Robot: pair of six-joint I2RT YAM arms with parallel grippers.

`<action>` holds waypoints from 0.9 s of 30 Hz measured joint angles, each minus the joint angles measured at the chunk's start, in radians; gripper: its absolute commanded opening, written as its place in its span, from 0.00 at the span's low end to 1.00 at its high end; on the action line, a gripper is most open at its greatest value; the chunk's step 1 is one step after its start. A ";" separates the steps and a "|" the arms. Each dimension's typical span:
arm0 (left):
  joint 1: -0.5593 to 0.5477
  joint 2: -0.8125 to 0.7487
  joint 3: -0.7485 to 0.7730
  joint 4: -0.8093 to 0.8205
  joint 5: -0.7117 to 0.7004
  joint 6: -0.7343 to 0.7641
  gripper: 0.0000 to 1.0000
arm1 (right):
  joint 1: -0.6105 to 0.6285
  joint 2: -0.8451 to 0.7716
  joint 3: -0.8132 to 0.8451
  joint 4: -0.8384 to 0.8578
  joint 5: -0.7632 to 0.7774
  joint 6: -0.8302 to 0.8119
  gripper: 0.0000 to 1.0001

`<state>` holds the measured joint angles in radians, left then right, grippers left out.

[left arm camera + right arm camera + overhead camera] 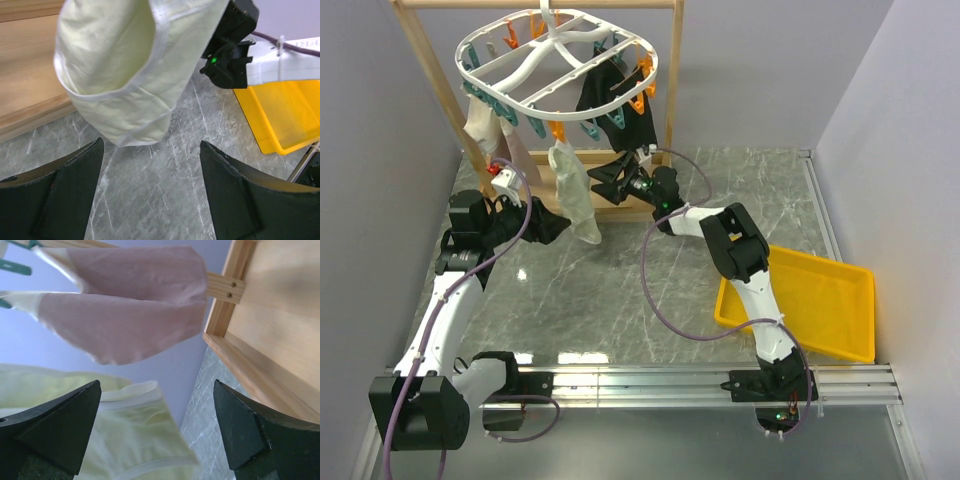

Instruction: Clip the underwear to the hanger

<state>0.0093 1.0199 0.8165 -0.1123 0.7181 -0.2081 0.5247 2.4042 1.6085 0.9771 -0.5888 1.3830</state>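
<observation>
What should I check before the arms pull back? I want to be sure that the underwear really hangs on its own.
1. Underwear hangs below the hanger, under an orange clip: ok.
2. Clip's bite on the fabric: cannot tell, too small in the top view.
3. Left gripper is open, with nothing between its fingers and the underwear above them: ok.
4. Right gripper is open and empty: ok.
5. Underwear's lower edge is off the table: ok.
6. Yellow tray lies apart from the garment, beside the right arm: ok.
</observation>
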 measured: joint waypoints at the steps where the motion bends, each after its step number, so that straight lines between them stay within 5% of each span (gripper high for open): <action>1: 0.000 0.001 0.002 -0.002 0.001 0.000 0.83 | 0.003 0.008 0.000 0.003 0.002 0.011 1.00; 11: 0.000 0.010 0.009 -0.005 0.004 0.000 0.83 | 0.035 0.051 0.000 0.072 0.006 0.192 0.99; 17: 0.000 0.011 0.016 -0.007 0.004 0.002 0.83 | 0.047 0.054 -0.026 0.208 0.010 0.329 0.85; 21: 0.000 0.011 0.018 -0.008 0.003 0.002 0.83 | 0.049 0.053 -0.080 0.280 0.018 0.380 0.35; 22: 0.000 0.012 0.018 -0.008 0.003 0.003 0.82 | 0.049 0.053 -0.092 0.284 0.019 0.391 0.10; 27: 0.000 0.012 0.018 -0.011 -0.001 0.004 0.82 | 0.049 0.042 -0.138 0.296 0.026 0.402 0.00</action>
<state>0.0093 1.0317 0.8349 -0.1230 0.7174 -0.2043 0.5735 2.4458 1.4704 1.2732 -0.5632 1.7855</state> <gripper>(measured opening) 0.821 0.012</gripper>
